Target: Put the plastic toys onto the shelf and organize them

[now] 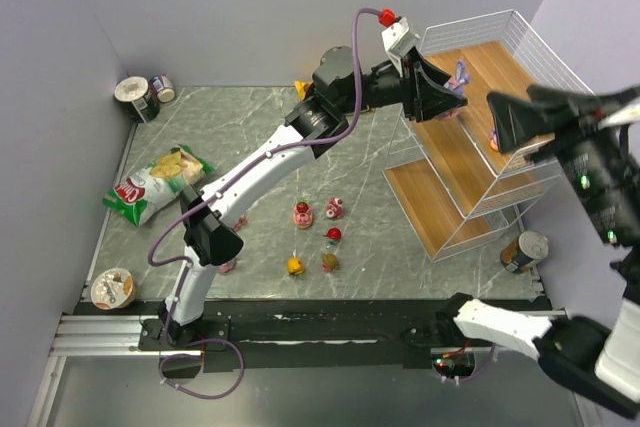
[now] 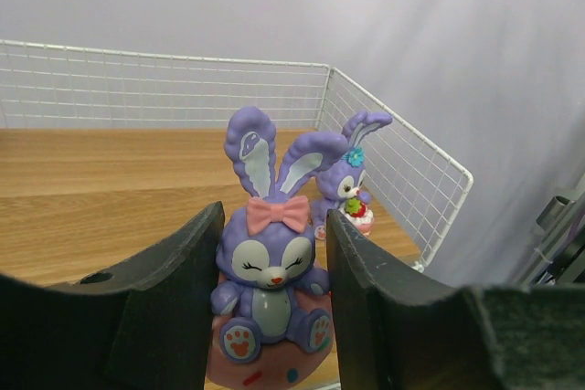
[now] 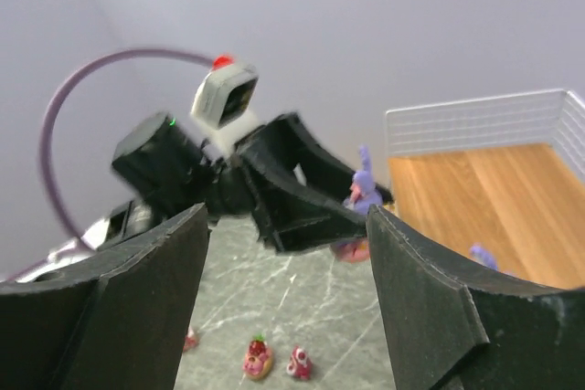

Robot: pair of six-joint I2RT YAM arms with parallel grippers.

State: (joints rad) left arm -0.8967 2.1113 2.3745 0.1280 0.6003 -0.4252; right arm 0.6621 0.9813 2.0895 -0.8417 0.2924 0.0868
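Observation:
My left gripper (image 1: 453, 88) (image 2: 274, 226) is shut on a purple bunny on a pink donut base (image 2: 271, 273) and holds it at the left edge of the top board of the shelf (image 1: 478, 65). The bunny also shows in the top view (image 1: 459, 76) and the right wrist view (image 3: 363, 191). A second purple bunny (image 2: 347, 184) stands on that board near the wire corner. My right gripper (image 1: 505, 122) (image 3: 288, 303) is open and empty, raised in the air beside the shelf. Several toys lie on the table: a red cake (image 1: 302, 213), a pink piece (image 1: 334, 208), a cherry (image 1: 334, 235), a yellow fruit (image 1: 295, 266), an olive fruit (image 1: 329, 262).
A snack bag lies at the table's left. Cans stand at the back left (image 1: 137, 97), the front left (image 1: 113, 287) and by the shelf's foot (image 1: 525, 250). A pink toy (image 1: 228, 266) peeks from under the left arm. Walls close in on the left, the back and the right.

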